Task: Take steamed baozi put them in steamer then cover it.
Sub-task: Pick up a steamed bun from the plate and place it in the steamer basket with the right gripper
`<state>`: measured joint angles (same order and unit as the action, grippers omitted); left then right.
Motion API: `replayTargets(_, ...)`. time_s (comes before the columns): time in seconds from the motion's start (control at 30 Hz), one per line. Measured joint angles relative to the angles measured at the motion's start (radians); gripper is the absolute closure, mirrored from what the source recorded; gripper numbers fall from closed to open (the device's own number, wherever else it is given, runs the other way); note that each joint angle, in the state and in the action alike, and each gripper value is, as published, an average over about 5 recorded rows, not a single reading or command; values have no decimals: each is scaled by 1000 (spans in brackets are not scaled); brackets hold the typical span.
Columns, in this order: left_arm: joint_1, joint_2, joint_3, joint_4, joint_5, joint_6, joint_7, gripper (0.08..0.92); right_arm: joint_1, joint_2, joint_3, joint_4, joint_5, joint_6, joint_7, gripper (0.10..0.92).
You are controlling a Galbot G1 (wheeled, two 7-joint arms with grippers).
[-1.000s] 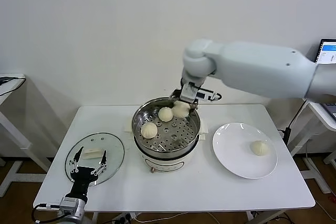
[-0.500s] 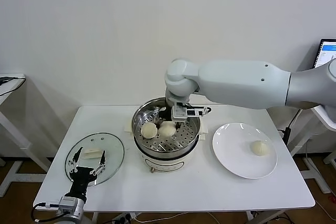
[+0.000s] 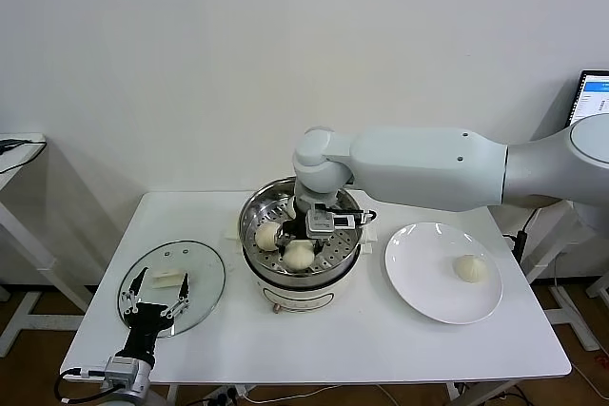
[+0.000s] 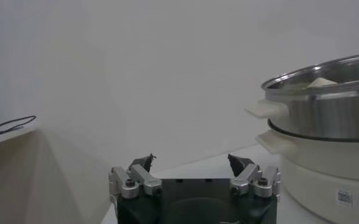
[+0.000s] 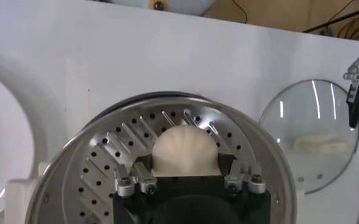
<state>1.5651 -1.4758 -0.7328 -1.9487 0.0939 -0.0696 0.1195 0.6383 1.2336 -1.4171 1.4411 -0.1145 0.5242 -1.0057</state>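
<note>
The steamer [image 3: 328, 271] stands mid-table. My right gripper [image 3: 304, 240] reaches down into it, shut on a steamed baozi [image 3: 300, 254] held low over the perforated tray [image 5: 100, 164]. In the right wrist view that baozi [image 5: 185, 152] sits between the fingers. A second baozi [image 3: 268, 234] lies on the tray's left side. Another baozi [image 3: 470, 268] lies on the white plate [image 3: 419, 278]. The fourth is partly hidden. The cover [image 3: 205, 278] lies flat on the table's left. My left gripper [image 3: 157, 306] hovers open over its near edge.
The steamer's rim and white handles [image 4: 325, 115] show in the left wrist view beyond the open left gripper [image 4: 191, 161]. The cover [image 5: 316, 143] also shows in the right wrist view. A monitor [image 3: 592, 92] stands at the far right.
My right gripper has carried the baozi from above the steamer's far rim down into the pot and toward its front. The left arm has not moved.
</note>
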Motion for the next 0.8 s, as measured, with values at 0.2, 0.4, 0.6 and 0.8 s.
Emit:
replayTargets(0.2, 2, 0, -2, -1, 0, -1, 0, 177, -17, 5, 1, -12, 1, -12, -13, 313)
replayTargets(0.4, 3, 0, -3, -3, 0, -1, 0, 177, -33, 16, 1, -24, 2, -19, -20, 312)
replayTargets(0.6, 4, -1, -4, -4, 0, -1, 0, 177, -37, 23, 3, -35, 0, -22, -29, 256)
replayTargets(0.8, 4, -3, -3, -3, 0, -2, 0, 177, -36, 20, 13, -44, 11, -22, -32, 204)
